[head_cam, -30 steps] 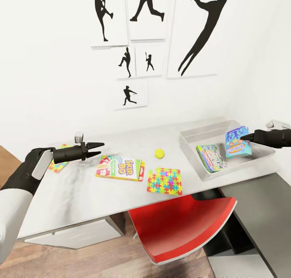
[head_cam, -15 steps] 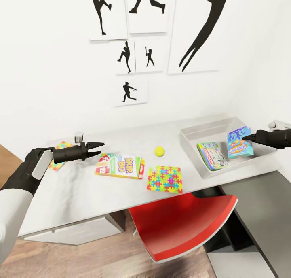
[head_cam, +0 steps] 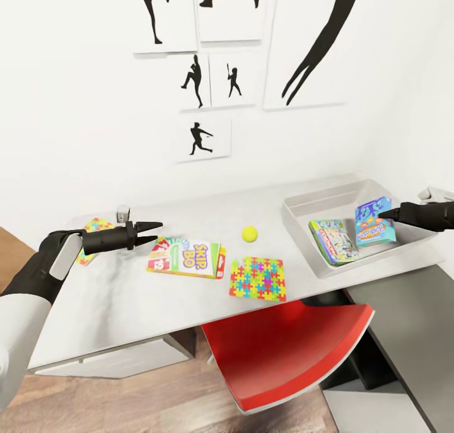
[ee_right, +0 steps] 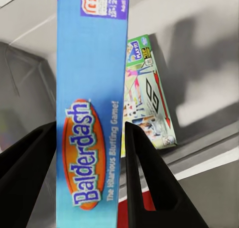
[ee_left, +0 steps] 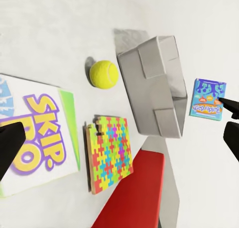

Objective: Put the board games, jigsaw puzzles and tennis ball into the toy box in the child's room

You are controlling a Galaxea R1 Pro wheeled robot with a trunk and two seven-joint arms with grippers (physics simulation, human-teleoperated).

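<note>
The table (head_cam: 126, 307) is carrying most of what matters here, its long light-grey top running under both arms. At its far right end the toy box (head_cam: 302, 205) is sitting with two of the three board games already within its walls: the green board game (head_cam: 333, 241) is lying flat on the bin's floor, and the blue board game (head_cam: 373, 222) is standing tilted just beside it, over the inside of the bin. The right gripper (head_cam: 383, 216) is clamping that blue box between its two fingers; in the right wrist view the dark fingers are pressing on either side of the lettered face, so I judge it is not let go yet.

The SKIP-BO board game (head_cam: 186, 258) is lying flat on the table, well apart from the bin, and the left gripper (head_cam: 153, 231) is hovering near its left end, its two pointed fingers spread apart and holding nothing. One jigsaw puzzle (head_cam: 257, 279) is resting near the table's front edge, beside the SKIP-BO box; the second jigsaw puzzle (head_cam: 88, 242) is peeking out behind the left arm. The tennis ball (head_cam: 249, 234) is sitting alone between the SKIP-BO box and the bin.

So I would say one game is stowed, one is being delivered, and four things are waiting.
</note>
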